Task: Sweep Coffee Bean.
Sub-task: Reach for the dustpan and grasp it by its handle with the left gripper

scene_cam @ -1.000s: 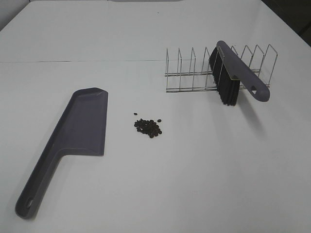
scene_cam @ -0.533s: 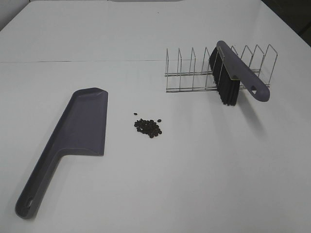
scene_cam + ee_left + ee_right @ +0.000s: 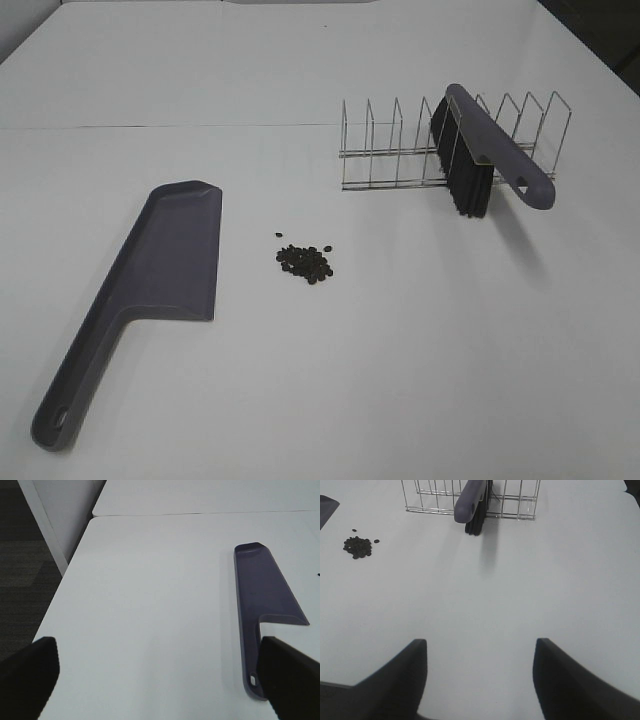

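The left gripper (image 3: 157, 645) has its two black fingers (image 3: 30, 680) far apart, with only bare table between them. It holds nothing. The right gripper (image 3: 480, 644) also has its fingers apart, not as wide, and nothing sits between them either. Nothing looks different from a second ago: the grippers and every thing on the table are in the same spots.

Both grippers hang well above the white table (image 3: 400, 380) near its front edge and point across it. They show only in the wrist views.

In front of the left gripper lies the purple dustpan (image 3: 262, 585). It lies flat, with its long handle pointing back at the gripper. The end of the handle looks close to one finger, but they do not touch.

The coffee beans (image 3: 304, 262) sit in a small dark pile on the table. The pile is near the right side of the dustpan but does not touch it. A few single beans lie just beside the pile. The right gripper is well apart from the beans.

Farther back stands a wire rack (image 3: 390, 150). The brush (image 3: 490, 145) rests in it, with its black bristles down and its purple handle sticking out toward the front.
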`<action>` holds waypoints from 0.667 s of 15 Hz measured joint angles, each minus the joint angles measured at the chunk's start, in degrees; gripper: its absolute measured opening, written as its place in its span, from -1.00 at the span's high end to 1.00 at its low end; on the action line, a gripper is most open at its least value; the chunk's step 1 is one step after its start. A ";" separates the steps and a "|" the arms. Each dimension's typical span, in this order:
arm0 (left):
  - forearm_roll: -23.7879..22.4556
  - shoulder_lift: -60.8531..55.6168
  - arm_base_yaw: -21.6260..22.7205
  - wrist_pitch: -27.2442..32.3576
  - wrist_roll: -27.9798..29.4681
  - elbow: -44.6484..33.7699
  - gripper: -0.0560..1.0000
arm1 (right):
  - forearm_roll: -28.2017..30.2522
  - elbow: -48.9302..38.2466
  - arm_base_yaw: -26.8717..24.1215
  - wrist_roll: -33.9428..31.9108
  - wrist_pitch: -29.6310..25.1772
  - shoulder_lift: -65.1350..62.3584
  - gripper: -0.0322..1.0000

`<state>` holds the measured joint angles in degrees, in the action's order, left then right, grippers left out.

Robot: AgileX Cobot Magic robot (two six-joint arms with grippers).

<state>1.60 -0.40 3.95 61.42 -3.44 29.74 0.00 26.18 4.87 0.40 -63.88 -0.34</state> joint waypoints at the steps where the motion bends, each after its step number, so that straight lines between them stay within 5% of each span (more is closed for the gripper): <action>1: -0.06 0.06 0.00 0.00 0.06 0.00 -0.98 | 0.00 0.00 0.00 0.00 0.00 0.00 -0.10; 10: -1.60 29.05 0.00 1.72 0.40 6.47 -0.98 | 0.00 0.00 0.00 0.00 0.00 0.00 -0.10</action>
<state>0.00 28.65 3.95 63.14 -3.04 36.21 0.00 26.18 4.87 0.40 -63.88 -0.34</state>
